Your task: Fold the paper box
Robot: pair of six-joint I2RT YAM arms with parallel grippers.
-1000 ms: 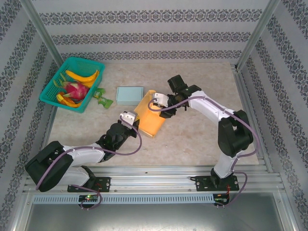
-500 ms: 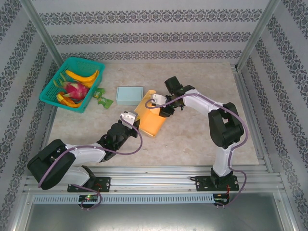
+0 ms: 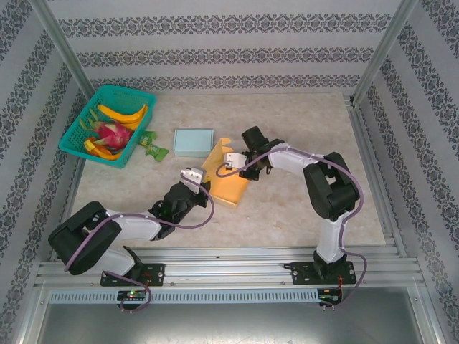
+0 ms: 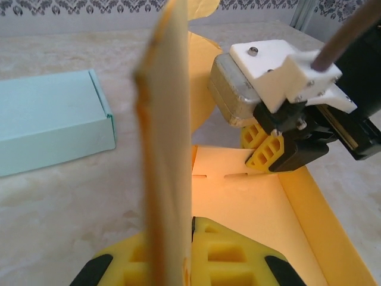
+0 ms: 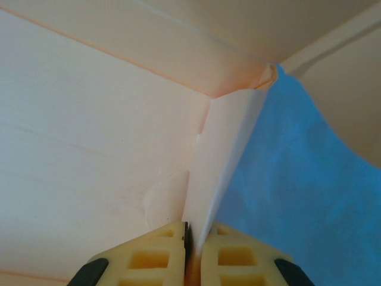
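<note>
The orange paper box [image 3: 231,180] lies partly folded at the middle of the table. My left gripper [image 3: 199,186] is at its near left side, shut on the raised left wall [image 4: 169,149], which stands edge-on between the yellow fingers [image 4: 229,253]. My right gripper [image 3: 239,166] reaches in from the right at the box's far end. Its yellow fingers [image 4: 266,149] sit low by the slotted back wall [image 4: 238,170]. In the right wrist view the right gripper [image 5: 193,238] is shut on a thin corner flap [image 5: 221,155] of the box.
A closed light-blue box [image 3: 193,142] lies just behind the orange one [image 4: 47,119]. A green basket [image 3: 84,118] with bananas and a dragon fruit stands at the far left, with a green packet [image 3: 153,147] beside it. Metal frame posts and patterned walls ring the table.
The right gripper has moved slightly left and lower into the box's far end and has closed on the corner flap. The left gripper still holds the left wall.
</note>
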